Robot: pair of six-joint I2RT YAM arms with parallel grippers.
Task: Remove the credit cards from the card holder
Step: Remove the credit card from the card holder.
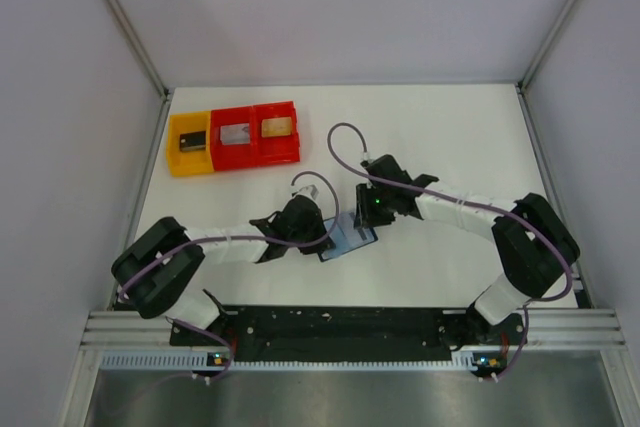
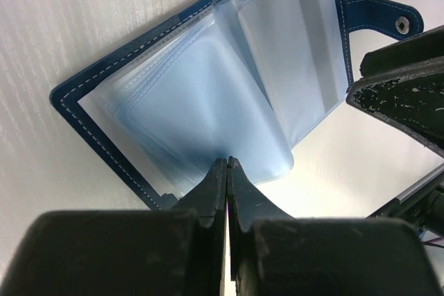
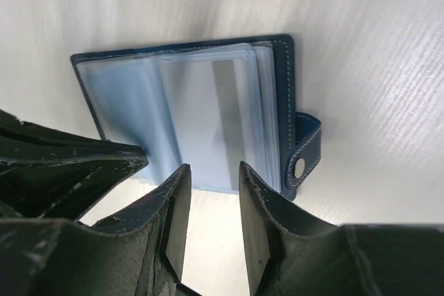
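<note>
- The card holder (image 1: 350,239) lies open on the white table (image 1: 450,127), just below the middle of the top view. Both arms reach in to it from either side.
- In the left wrist view its clear plastic sleeves (image 2: 201,109) fan out face up. Its clasp tab (image 2: 381,17) hangs free at the upper right, so nothing keeps the holder shut.
- The left claw (image 2: 227,168) has its fingers pressed together, with their tips at the lower edge of an arched sleeve leaf. It is probably there to steady the holder and keep the leaves parted, but I cannot tell whether it nips the leaf or only bears on it.
- The right claw (image 3: 214,199) is spread and holds nothing. It sits just off the near edge of the sleeves, probably lined up to close on a card edge.
- A greyish rectangle shows in one sleeve in the right wrist view. It may be a card or only a reflection.
- The yellow bin (image 1: 172,162) and red bins (image 1: 255,154) stand side by side at the upper left, each holding a flat, card-like piece, so they are probably where cards get dropped.
</note>
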